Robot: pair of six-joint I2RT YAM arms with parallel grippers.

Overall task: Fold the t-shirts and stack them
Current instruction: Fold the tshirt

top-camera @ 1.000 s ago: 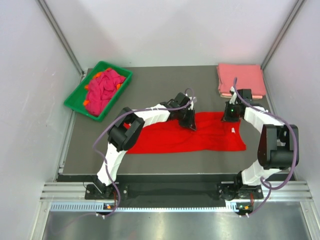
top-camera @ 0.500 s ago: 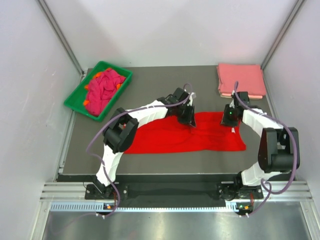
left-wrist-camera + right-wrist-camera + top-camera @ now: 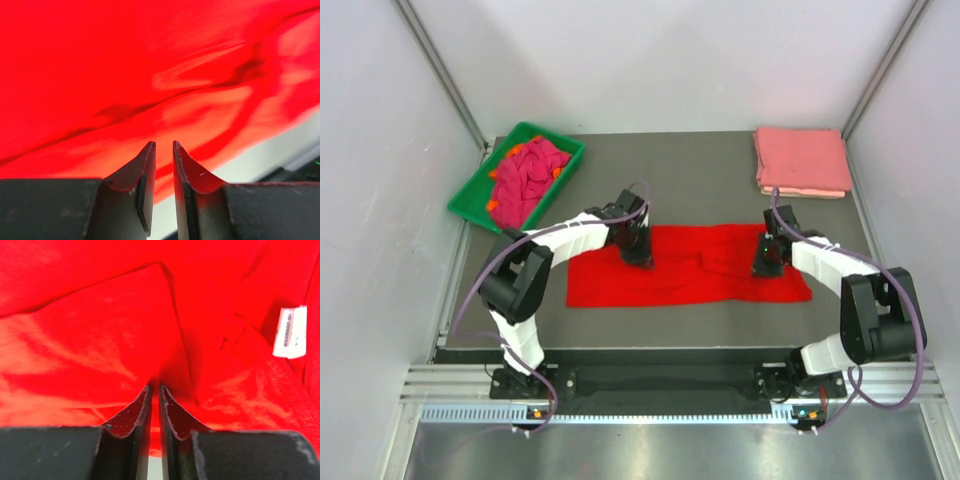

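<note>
Dark grey surface (image 3: pixel 720 175) carries the red shirt (image 3: pixel 690 285) across its middle, long axis left to right, with the neck label (image 3: pixel 290 332) toward the right end. Left claw (image 3: pixel 641 258) is slightly open, seemingly empty. Right claw (image 3: pixel 761 268) looks nearly shut, with no fold held. Soft, light, limp cloth, probably best pinched at edges or corners.

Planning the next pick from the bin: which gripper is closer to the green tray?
Left. The left gripper is on the red t-shirt, just near-right of the green tray. The right gripper is at the shirt's right end, much farther away.
</note>
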